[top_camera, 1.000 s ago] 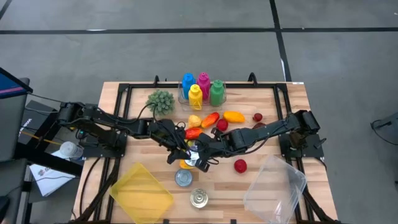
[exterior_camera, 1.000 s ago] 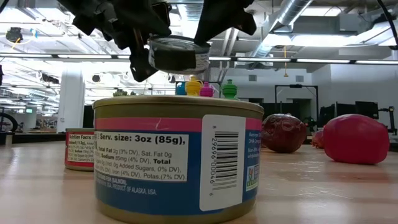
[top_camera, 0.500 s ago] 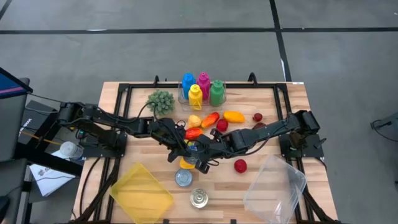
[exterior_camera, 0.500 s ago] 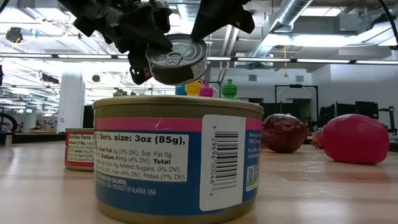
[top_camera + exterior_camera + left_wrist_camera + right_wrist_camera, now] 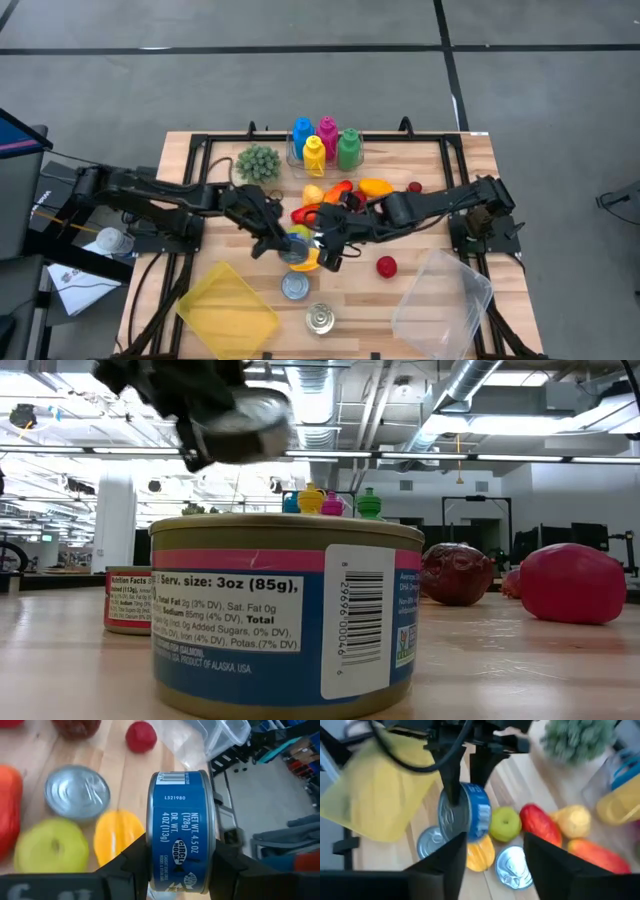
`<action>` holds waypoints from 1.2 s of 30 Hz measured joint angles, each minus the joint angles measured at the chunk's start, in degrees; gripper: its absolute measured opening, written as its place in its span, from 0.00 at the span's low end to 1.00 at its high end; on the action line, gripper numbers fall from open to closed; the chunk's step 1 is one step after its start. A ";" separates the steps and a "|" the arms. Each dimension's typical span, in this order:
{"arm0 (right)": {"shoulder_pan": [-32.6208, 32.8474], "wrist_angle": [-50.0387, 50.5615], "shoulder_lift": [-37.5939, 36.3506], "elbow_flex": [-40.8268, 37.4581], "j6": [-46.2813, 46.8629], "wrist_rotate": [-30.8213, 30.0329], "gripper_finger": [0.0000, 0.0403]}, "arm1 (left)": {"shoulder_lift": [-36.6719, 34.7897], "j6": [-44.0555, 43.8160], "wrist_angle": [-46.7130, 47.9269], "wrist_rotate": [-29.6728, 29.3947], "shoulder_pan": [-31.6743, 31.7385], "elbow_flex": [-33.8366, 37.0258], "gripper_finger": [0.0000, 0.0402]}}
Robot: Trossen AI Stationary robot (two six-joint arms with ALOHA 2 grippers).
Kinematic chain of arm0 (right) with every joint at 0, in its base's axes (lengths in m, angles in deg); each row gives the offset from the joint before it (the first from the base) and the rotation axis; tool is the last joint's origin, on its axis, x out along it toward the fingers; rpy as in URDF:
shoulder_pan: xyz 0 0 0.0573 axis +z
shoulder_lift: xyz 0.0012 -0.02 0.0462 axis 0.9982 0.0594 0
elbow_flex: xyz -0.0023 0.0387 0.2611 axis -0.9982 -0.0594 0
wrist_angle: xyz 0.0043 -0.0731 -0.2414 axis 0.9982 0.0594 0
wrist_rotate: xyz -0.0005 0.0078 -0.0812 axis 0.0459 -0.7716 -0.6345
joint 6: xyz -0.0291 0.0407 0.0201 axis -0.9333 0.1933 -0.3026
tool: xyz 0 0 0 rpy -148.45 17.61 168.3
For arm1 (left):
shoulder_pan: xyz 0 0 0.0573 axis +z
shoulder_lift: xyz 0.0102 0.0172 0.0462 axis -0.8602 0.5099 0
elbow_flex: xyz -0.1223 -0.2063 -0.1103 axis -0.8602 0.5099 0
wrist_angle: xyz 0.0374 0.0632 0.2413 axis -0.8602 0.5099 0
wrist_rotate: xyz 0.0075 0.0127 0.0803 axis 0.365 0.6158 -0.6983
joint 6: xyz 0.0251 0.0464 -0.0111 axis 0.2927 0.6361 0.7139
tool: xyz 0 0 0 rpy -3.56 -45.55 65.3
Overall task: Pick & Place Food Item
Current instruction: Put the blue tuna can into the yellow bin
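A blue tuna can (image 5: 182,830) hangs above the middle of the table, with my left gripper (image 5: 288,245) shut on it. The same can (image 5: 465,815) shows in the right wrist view, and as a blur (image 5: 240,425) in the low view. My right gripper (image 5: 495,870) stands open just to the can's right and above it, touching nothing; in the high view it (image 5: 330,245) is over the fruit. Under the can lie a yellow pepper (image 5: 117,837), a green apple (image 5: 50,845) and a silver can (image 5: 77,791). My left gripper pinches the blue can between its two fingers, one on each flat end (image 5: 150,855). The fingers (image 5: 227,867) come slanting down from the table's left. The can sits on edge in the hold, its label wall toward the wrist, lifted clear of the table.
Two more cans (image 5: 294,287) (image 5: 320,320) stand near the front edge, one (image 5: 285,610) close before the low camera. A yellow tub (image 5: 228,308) lies front left, a clear tub (image 5: 443,300) front right. Coloured bottles (image 5: 325,145), a green plant (image 5: 258,163) and red fruit (image 5: 386,266) stand around.
My left gripper has shut on the can's flat ends and carried it up and toward the table's left edge. The can has tipped from level onto its edge. My right gripper has let go of the can and risen out of the low view.
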 joint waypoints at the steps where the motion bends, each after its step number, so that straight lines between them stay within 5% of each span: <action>1: 0.45 1.66 0.00 2.08 -0.56 -0.83 0.49 | -1.96 -1.16 2.05 0.74 -0.30 0.00 0.32; 9: 4.82 16.66 0.00 13.95 -0.76 -10.99 0.52 | -17.68 -18.81 24.42 1.30 -6.41 -0.02 0.32; 16: 9.31 22.28 -0.94 15.42 0.64 -15.03 0.46 | -22.67 -34.23 33.64 -4.96 -21.42 -0.02 0.32; 27: 13.52 25.46 -11.38 15.51 3.54 -17.89 0.26 | -12.31 -45.56 27.35 -11.66 -43.41 -0.02 0.32; 36: 15.13 27.40 -14.65 15.51 3.35 -22.28 0.21 | -0.05 -45.30 13.75 -11.77 -45.19 -0.02 0.33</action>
